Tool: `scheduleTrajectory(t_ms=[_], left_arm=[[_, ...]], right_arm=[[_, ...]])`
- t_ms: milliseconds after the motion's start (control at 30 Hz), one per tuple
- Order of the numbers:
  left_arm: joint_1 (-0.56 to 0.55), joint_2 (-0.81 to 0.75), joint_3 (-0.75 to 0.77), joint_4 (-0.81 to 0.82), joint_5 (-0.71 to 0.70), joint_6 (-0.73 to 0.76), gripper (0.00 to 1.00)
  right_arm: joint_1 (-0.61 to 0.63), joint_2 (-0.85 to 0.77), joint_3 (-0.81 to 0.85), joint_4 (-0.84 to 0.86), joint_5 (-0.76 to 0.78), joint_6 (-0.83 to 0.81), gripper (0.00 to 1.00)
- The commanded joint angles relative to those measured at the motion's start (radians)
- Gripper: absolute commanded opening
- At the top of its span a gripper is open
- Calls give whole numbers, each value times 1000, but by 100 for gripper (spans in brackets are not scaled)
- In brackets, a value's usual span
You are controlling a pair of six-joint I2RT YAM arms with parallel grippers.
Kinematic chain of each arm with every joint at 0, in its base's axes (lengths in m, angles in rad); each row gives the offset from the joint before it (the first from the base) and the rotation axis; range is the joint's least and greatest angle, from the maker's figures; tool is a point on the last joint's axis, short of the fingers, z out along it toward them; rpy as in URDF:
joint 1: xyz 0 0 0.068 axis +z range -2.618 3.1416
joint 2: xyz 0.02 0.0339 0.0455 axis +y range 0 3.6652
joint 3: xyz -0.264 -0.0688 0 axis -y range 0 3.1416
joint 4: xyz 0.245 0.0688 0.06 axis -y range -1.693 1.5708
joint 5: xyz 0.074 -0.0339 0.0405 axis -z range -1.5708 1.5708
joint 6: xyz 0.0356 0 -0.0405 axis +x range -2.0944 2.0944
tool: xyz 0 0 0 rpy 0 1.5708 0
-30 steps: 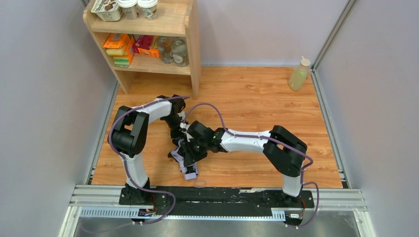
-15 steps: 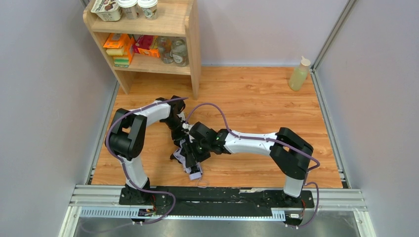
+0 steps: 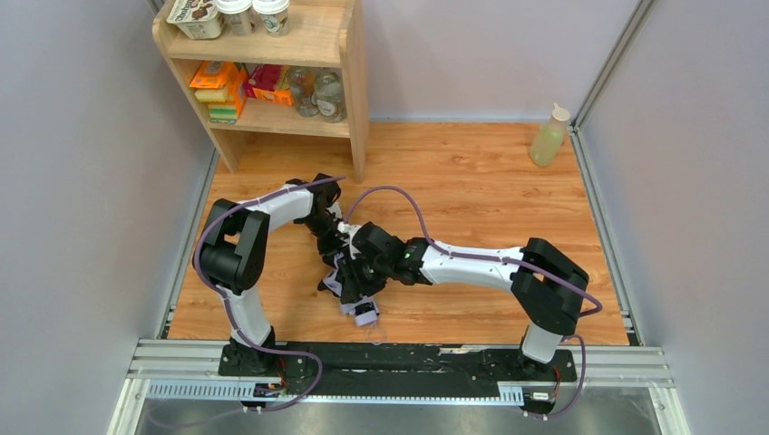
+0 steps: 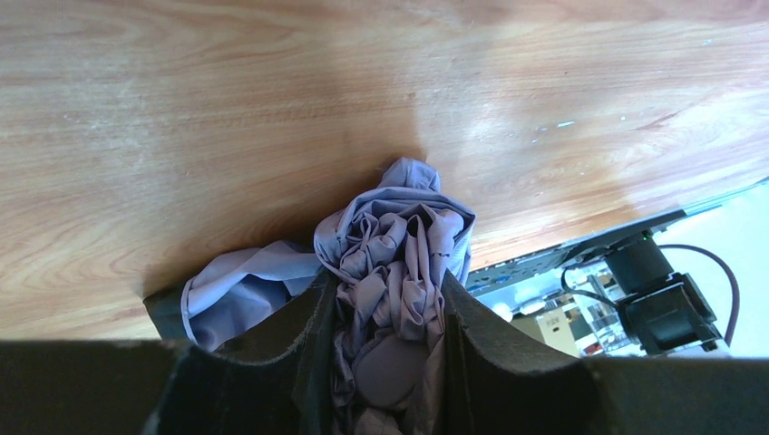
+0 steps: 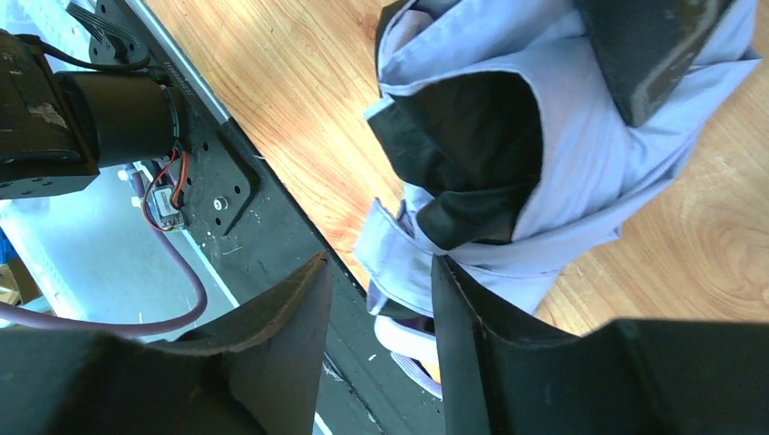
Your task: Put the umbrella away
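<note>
Umbrella point(image 3: 352, 288) lies on the desk point(image 3: 472, 181) near its front edge, between the two arms and just short of the black base rail point(image 3: 435, 358). The handle point(image 3: 365, 314) end points toward the rail.

Canopy is collapsed, so the closing step looks done. The fabric is not tidy, though. The left wrist view shows it bunched and crumpled, and the right wrist view shows loose lilac folds with the dark lining gaping. No fastened strap visible around the bundle.

Left pincer point(image 4: 390, 362): clenched on a wad of canopy fabric, with cloth pressed against both inner faces.

Right pincer point(image 5: 379, 272): jaws part-way apart and low over the handle end. A lilac fold sits in the gap between them. Cannot tell whether it is pinched or only lies behind them.

Judgement: roughly mid-task. What remains is gathering and smoothing the folds around the shaft, wrapping and securing them, then setting the bundle in its resting place. The pictures do not show where that place is.

Wooden shelf point(image 3: 354, 91) with goods stands at the far left. A pale bottle point(image 3: 549, 136) is at the far right corner. Both are well apart from the work.
</note>
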Motion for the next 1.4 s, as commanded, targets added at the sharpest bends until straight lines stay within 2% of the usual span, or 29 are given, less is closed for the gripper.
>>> scheduleTrajectory(t_ms=[0, 100, 333, 400, 567, 700, 833, 933, 1067, 1133, 1267, 1367], left_arm=[[-7, -16, 35, 39, 62, -47, 0], [-7, -15, 36, 41, 69, -54, 0], [-4, 11, 53, 13, 60, -27, 0], [-4, 17, 45, 24, 66, -31, 0], [-2, 30, 42, 33, 76, -40, 0], [-2, 34, 39, 38, 80, -50, 0], [-2, 36, 47, 25, 76, -43, 0], [-2, 34, 47, 21, 76, -43, 0], [-1, 34, 47, 24, 76, -44, 0], [-1, 36, 47, 24, 76, -44, 0], [-1, 34, 33, 36, 83, -47, 0], [1, 19, 6, 74, 114, -49, 0]], right_arm=[[13, 29, 65, 7, 15, 8, 47], [40, 55, 102, -39, 86, -25, 51], [65, 111, 108, -120, 228, -76, 50], [72, 121, 102, -134, 261, -82, 47], [120, 141, 83, -131, 464, -134, 35], [123, 149, 92, -113, 474, -141, 33], [125, 143, 94, -104, 460, -125, 40], [129, 141, 91, -117, 478, -119, 39], [151, 141, 100, -142, 532, -113, 17], [154, 135, 96, -140, 544, -99, 0], [154, 80, 68, -96, 494, -105, 0], [126, -27, -32, 60, 282, -113, 0]])
